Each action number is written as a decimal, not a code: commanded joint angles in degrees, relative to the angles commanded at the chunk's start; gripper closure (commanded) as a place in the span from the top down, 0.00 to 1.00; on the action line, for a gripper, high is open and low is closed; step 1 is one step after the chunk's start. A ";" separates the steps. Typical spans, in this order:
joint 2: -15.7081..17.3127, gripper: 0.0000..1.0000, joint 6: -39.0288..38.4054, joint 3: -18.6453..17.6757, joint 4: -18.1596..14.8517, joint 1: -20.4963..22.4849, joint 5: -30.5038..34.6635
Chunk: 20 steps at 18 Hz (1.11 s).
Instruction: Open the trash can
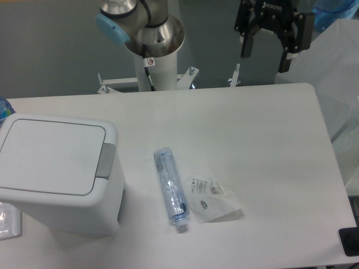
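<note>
Trash can, lid down, sits well away from gripper, low and far across the table toward cam; grey tab on the side facing it. Bottle + plastic bag lie between. Gripper hangs high at back edge, fingers apart, empty. Rec: close fingers, come over the clutter, press tab straight down.

The arm was silver-grey metal with a pale blue cap on one joint, rising from a white column where a black cable ran down. Its gripper was black, with white lettering across the body.
</note>
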 joint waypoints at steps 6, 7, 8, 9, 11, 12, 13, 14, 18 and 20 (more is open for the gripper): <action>-0.35 1.00 -5.86 0.88 0.18 -1.14 -0.53; -0.53 1.00 -8.76 0.88 0.26 -1.84 -0.44; -0.70 1.00 -12.18 1.23 0.26 -2.63 -0.44; -0.79 1.00 -16.04 1.32 0.87 -3.59 -0.44; -1.32 1.00 -23.87 1.14 4.29 -5.88 -0.26; -1.49 1.00 -27.47 1.06 5.79 -6.58 -0.26; -1.84 1.00 -30.21 1.05 6.84 -7.46 -0.26; -2.19 1.00 -32.24 1.05 7.99 -8.43 -0.26; -4.04 1.00 -40.48 1.23 12.90 -11.94 -0.18; -4.39 1.00 -44.63 1.06 14.50 -13.35 -0.09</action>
